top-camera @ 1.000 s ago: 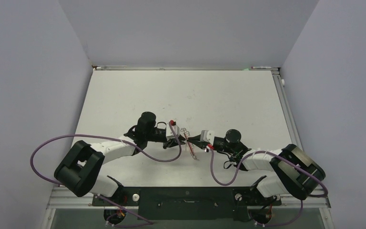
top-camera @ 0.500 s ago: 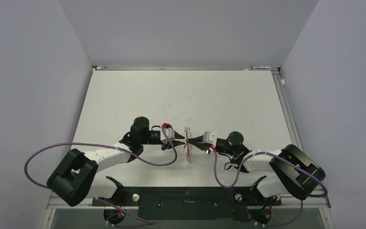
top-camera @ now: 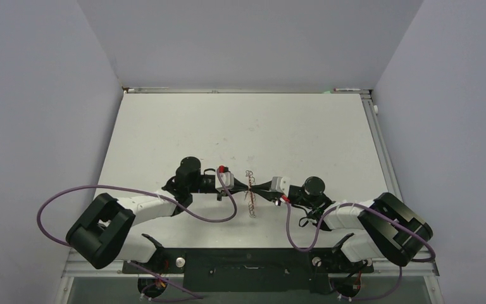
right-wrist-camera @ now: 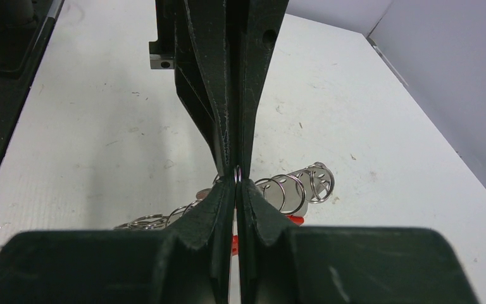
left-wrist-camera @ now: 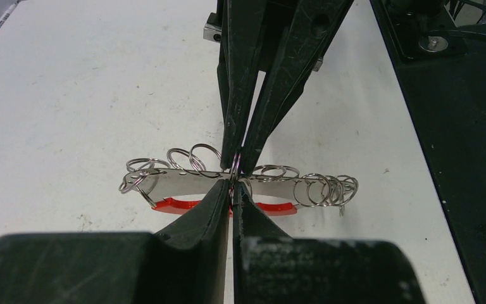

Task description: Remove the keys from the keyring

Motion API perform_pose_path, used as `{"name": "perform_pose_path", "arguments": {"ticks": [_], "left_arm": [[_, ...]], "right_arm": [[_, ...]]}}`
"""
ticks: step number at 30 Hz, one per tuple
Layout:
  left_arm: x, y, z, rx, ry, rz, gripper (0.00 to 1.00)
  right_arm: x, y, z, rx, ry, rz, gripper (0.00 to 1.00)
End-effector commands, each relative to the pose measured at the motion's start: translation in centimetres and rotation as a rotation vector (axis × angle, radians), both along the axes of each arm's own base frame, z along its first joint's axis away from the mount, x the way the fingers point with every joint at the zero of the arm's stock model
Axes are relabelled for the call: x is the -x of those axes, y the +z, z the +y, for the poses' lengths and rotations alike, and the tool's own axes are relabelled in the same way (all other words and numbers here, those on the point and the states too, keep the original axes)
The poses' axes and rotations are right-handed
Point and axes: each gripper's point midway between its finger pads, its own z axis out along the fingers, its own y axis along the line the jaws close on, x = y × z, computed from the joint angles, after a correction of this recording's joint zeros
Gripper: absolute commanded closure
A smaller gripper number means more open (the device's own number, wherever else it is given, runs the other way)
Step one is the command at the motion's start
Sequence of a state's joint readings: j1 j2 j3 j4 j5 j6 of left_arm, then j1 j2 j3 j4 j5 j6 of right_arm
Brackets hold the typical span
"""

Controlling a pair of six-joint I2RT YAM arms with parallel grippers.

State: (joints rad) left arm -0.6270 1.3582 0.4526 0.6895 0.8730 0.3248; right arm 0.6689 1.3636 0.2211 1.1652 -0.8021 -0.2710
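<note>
Grippers, top view: black left gripper [top-camera: 243, 187] and black right gripper [top-camera: 259, 188] meet tip to tip over the near half of the white table [top-camera: 304, 133].
Keyring, top view: thin metal keyring with a red curved piece [top-camera: 250, 194] sits at the meeting point, with the bunch running front to back. Detail too small to read.
Left gripper, left wrist view: jaws pinched narrow, closed on a thin wire loop of the keyring.
Right gripper, left wrist view: enters from above, fingertips [left-wrist-camera: 256, 136] closed on the same loop, touching the left tips.
Rings, left wrist view: small silver split rings [left-wrist-camera: 321, 189] strung out on both sides of the tips, red strap [left-wrist-camera: 176, 204] along the lower edge.
Flat metal, left wrist view: flat silver-grey metal of the keyring behind the rings, on both sides of the tips. Count of pieces unclear, one or more.
Right gripper, right wrist view: jaws narrow, thin loop nipped at the tips.
Left gripper, right wrist view: opposite, closed, tip to tip.
Lift: the bunch hangs from the grippers, clear of the table.
</note>
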Motion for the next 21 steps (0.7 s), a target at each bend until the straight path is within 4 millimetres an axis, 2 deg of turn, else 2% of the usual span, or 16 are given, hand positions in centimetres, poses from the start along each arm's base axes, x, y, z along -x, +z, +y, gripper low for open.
{"name": "perform_pose_path", "arguments": {"ticks": [1, 2, 5, 7, 12, 21], "left_arm": [[0.0, 1.3, -0.4, 0.042, -0.02, -0.055, 1.0], [0.0, 1.4, -0.4, 0.041, -0.021, -0.056, 1.0], [0.2, 0.9, -0.2, -0.008, -0.035, -0.054, 1.0], [0.3, 0.4, 0.0, -0.054, -0.031, -0.057, 1.0], [0.7, -1.2, 0.5, -0.177, -0.011, -0.098, 1.0], [-0.3, -0.7, 0.0, -0.218, 0.053, -0.122, 1.0]], "right_arm": [[0.9, 3.1, 0.3, -0.075, 0.05, -0.087, 0.95], [0.8, 2.9, 0.4, -0.067, 0.051, -0.083, 0.94], [0.3, 2.0, 0.4, -0.015, 0.034, -0.05, 0.77], [0.2, 1.5, 0.2, 0.032, 0.03, -0.061, 0.71], [0.7, 0.4, -0.1, 0.132, 0.044, -0.082, 0.73], [2.2, -0.5, 0.7, 0.21, 0.088, -0.096, 0.72]]}}
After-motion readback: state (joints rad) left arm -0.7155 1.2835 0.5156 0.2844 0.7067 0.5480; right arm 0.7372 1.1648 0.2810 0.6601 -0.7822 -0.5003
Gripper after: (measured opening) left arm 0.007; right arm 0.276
